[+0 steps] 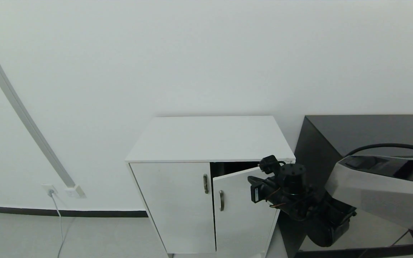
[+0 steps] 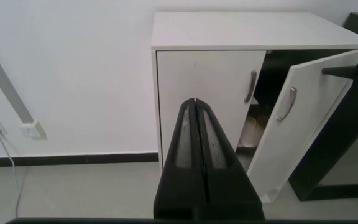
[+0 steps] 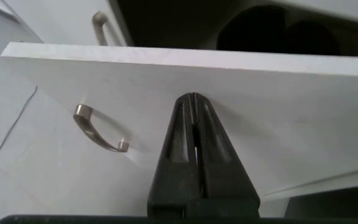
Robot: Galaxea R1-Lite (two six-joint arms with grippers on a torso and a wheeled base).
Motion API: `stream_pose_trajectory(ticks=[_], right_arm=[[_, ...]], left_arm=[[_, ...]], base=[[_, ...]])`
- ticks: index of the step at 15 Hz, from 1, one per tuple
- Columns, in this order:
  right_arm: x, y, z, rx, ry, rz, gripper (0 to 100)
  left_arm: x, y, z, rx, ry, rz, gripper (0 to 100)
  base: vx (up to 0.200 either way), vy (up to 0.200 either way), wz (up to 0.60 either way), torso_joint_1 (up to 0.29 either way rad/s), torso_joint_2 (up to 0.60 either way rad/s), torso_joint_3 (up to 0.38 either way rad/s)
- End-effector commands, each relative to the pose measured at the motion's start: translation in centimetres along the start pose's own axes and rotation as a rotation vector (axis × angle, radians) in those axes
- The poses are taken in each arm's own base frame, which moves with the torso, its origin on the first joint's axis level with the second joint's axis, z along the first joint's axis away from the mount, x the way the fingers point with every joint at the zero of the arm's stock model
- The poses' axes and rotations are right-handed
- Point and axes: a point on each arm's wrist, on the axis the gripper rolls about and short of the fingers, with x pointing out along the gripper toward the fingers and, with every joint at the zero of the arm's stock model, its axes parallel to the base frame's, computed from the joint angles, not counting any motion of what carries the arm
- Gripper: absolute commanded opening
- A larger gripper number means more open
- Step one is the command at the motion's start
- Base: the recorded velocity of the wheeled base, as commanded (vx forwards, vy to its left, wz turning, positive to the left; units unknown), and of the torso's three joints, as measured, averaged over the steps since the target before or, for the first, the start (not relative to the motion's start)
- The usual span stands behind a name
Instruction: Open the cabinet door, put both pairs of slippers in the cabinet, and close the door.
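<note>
The white cabinet [image 1: 210, 138] stands against the wall, with its left door [image 1: 174, 204] closed and its right door [image 1: 242, 208] swung partly open. My right gripper [image 1: 262, 165] is shut and empty, and its tips rest against the outer face of the right door [image 3: 260, 112] near the top edge, above the handle [image 3: 98, 130]. My left gripper [image 2: 194, 102] is shut and empty, held back from the cabinet front. Through the gap, pale slippers [image 2: 253, 127] lie on a low shelf inside. Two dark rounded shapes [image 3: 253, 28] also sit inside the cabinet.
A black cabinet [image 1: 353, 132] stands right beside the white one, close behind the open door. Wall sockets with a hanging cable [image 1: 50, 190] and a slanted grey conduit [image 1: 20, 107] are at the left. Bare floor [image 1: 84, 236] lies in front.
</note>
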Motion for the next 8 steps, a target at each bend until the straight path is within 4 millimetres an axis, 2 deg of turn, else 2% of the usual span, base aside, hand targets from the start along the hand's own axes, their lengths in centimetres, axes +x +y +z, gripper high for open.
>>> stream_pose_trajectory(ticks=[1, 5, 8], right_arm=[[0.7, -0.6, -0.5, 0.003, 0.0, -0.014, 0], [1.5, -1.6, -0.8, 0.008, 0.006, -0.037, 0], [1.9, -2.4, -0.3, 0.012, -0.006, -0.054, 0]], left_arm=[[0.0, 0.0, 0.0, -0.001, 0.001, 0.001, 0], [0.0, 0.0, 0.0, -0.001, 0.001, 0.001, 0], [0.0, 0.0, 0.0, -0.002, 0.001, 0.005, 0]], base=[[0.0, 0.0, 0.0, 0.0, 0.0, 0.0], [0.0, 0.0, 0.0, 0.0, 0.0, 0.0], [0.0, 0.0, 0.0, 0.0, 0.0, 0.0]])
